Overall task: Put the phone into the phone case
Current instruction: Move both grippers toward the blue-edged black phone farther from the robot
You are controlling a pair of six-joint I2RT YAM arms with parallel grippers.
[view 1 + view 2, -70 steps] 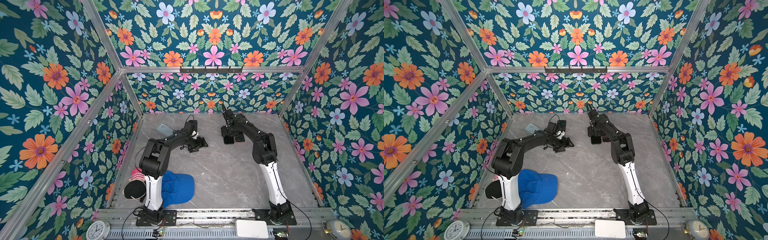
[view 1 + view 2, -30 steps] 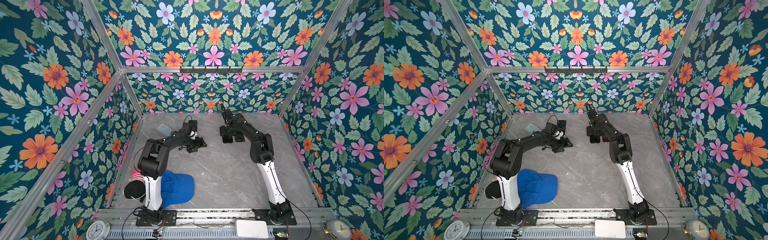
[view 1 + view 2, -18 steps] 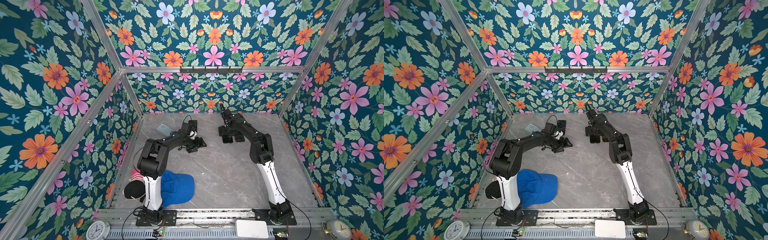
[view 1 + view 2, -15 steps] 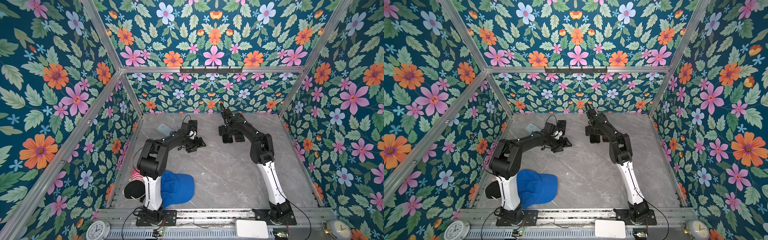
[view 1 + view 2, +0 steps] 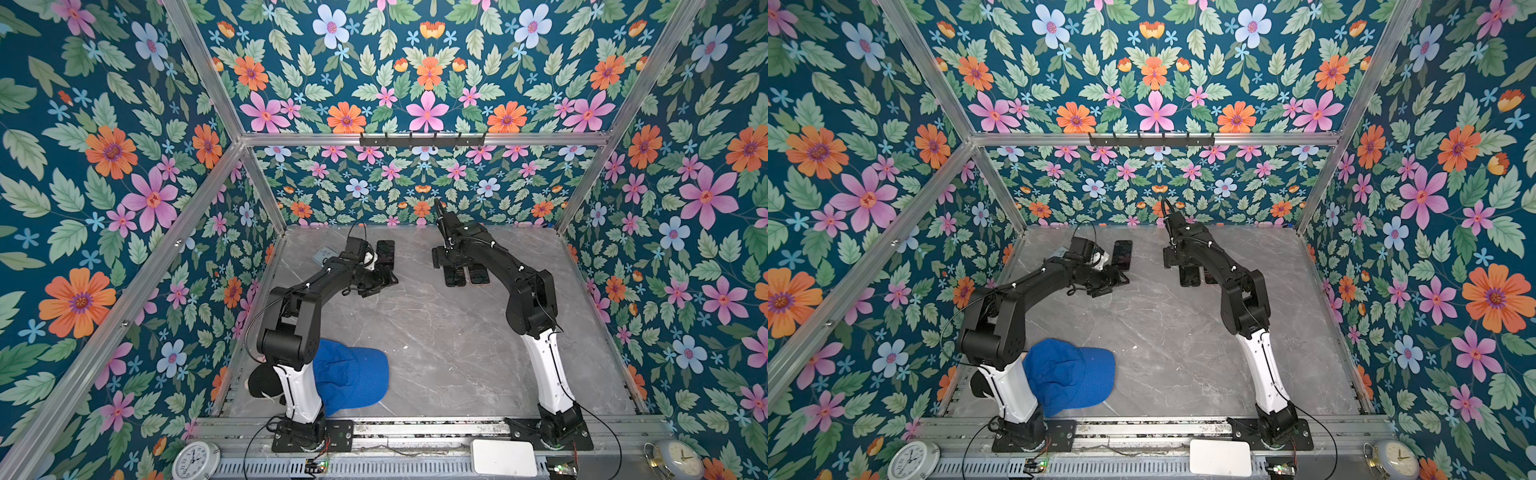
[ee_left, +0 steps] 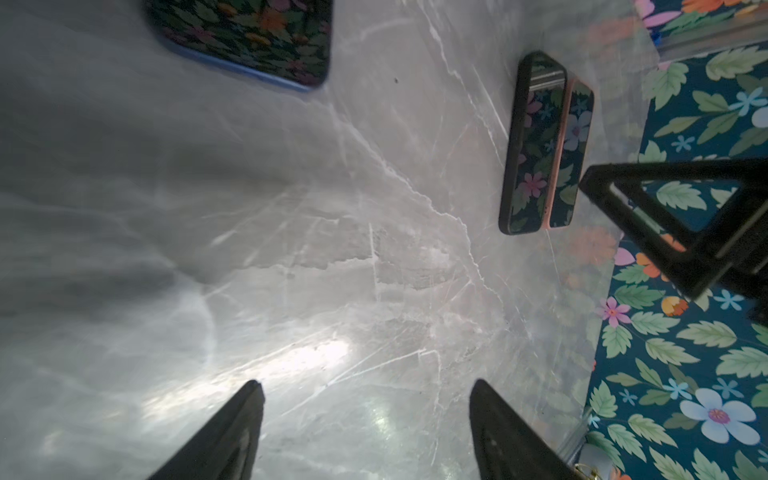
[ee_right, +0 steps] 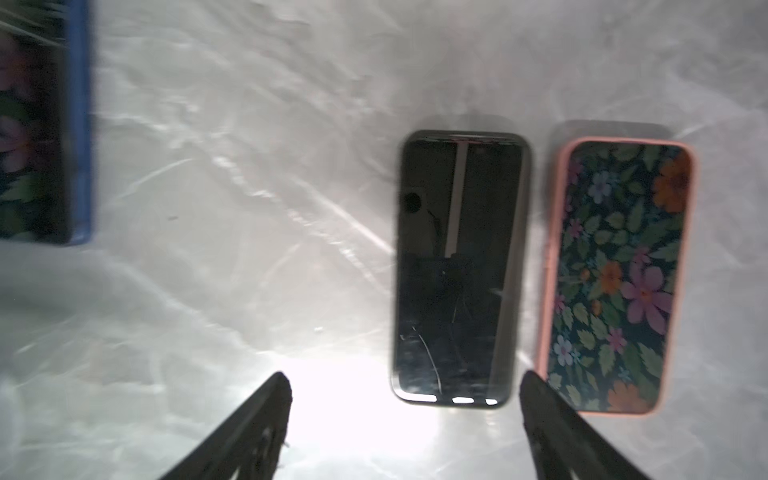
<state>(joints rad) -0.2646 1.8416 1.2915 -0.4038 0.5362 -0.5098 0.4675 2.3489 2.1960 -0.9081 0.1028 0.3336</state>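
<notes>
Grey marble tabletop (image 5: 436, 332) inside floral-walled booth. Left gripper (image 6: 365, 384) hovers over bare stone, fingers spread, nothing between them. Right gripper (image 7: 403, 376) also spread wide and empty, above one short end of black phone (image 7: 457, 266), which lies flat, screen up, just beside pink-cased phone (image 7: 615, 274). Blue-edged phone (image 6: 245, 37) lies well apart, nearer left arm. Pale phone case (image 5: 324, 254) flat near left wall. Blue cap (image 5: 353, 374) at left arm's base.

You have bare table (image 5: 436, 332) between the arms. The black phone (image 7: 459, 266) and pink-cased phone (image 7: 615, 274) lie side by side, hardly any gap. The blue cap (image 5: 357, 374) crowds the left arm's base.
</notes>
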